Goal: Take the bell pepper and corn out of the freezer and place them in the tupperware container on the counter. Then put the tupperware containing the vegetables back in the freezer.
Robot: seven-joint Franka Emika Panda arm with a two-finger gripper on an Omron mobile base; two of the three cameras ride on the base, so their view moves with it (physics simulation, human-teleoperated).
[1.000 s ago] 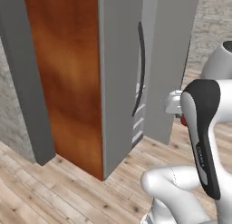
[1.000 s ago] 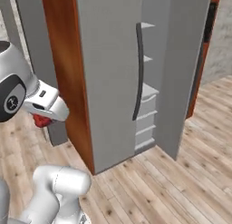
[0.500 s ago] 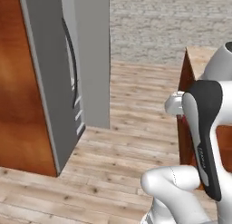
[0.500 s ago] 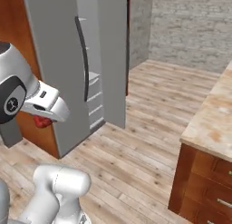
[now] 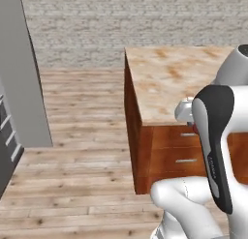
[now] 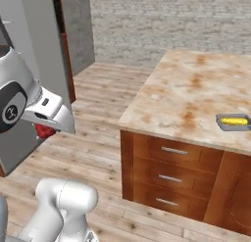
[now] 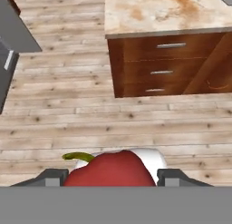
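Kitchen of pale floor planks [image 5: 72,160] and grey brick wall [image 5: 145,20]: standing on the open floor between the freezer [image 6: 29,40] and the counter [image 6: 181,89], well apart from both. Clamping the bell pepper [image 7: 108,169] between the jaws, one dark fingertip pressing on each flank of the red body, green stem [image 7: 77,157] curling out to one side in the hand view. Showing again in the right base view as a red lump tucked under the white hand, hanging above the planks and well short of the counter's near edge.

Facing the tan marble top over its brown drawers [image 6: 169,177]. Waiting near the front edge of that top: the tupperware container [image 6: 220,124], with the corn [image 6: 234,121] already lying inside it along its length.

Judging the pepper to be light, hollow and fairly stiff, with a glossy, rounded skin likely to slide under a pinch placed too high or too low. Reckoning the widest part of the body to be the right place for the hold, as appears to be the case here, and never the thin stem. Expecting bruising or cracking under hard squeezing, so favouring firm but moderate pressure. Anticipating little spare room in the shallow container beside the cob, and some rolling of the pepper on release.
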